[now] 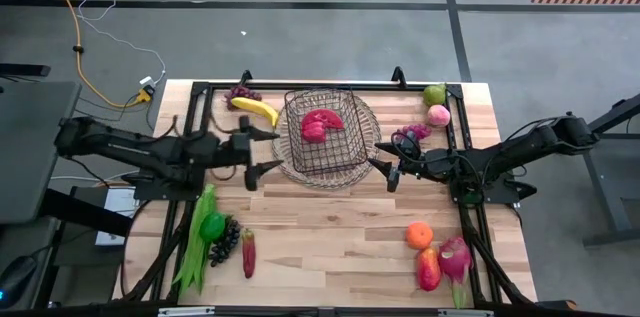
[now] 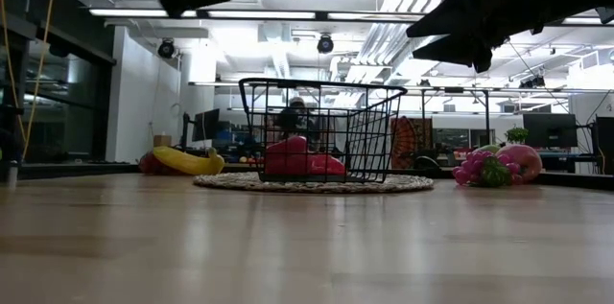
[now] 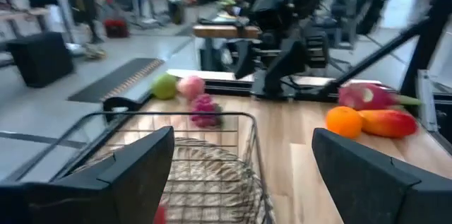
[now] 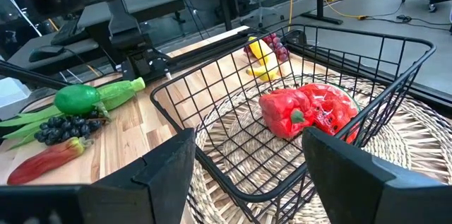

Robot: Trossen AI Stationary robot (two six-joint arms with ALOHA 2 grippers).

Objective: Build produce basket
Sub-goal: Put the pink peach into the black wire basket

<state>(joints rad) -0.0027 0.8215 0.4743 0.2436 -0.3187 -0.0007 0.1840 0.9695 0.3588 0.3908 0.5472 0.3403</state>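
The dark wire basket [image 1: 322,143] stands on a round woven tray [image 1: 372,127] at mid-table, with two red pieces of produce [image 4: 307,111] on its floor. My left gripper [image 1: 263,152] hovers open just off the basket's left side and points at it; the left wrist view shows the basket's rim [image 3: 176,121] between its fingers. My right gripper [image 1: 388,165] hovers open off the basket's right side, facing it. More produce lies on the table: a banana [image 1: 256,109] and grapes [image 1: 241,93] at far left, and a green pear [image 1: 433,94] at far right.
At near left lie green beans [image 1: 195,242], a green pepper [image 1: 212,225], dark grapes [image 1: 226,239] and a red chili [image 1: 248,252]. An orange [image 1: 419,234], a red fruit [image 1: 428,268] and a dragon fruit [image 1: 455,257] lie at near right. Bare wood runs along the near middle.
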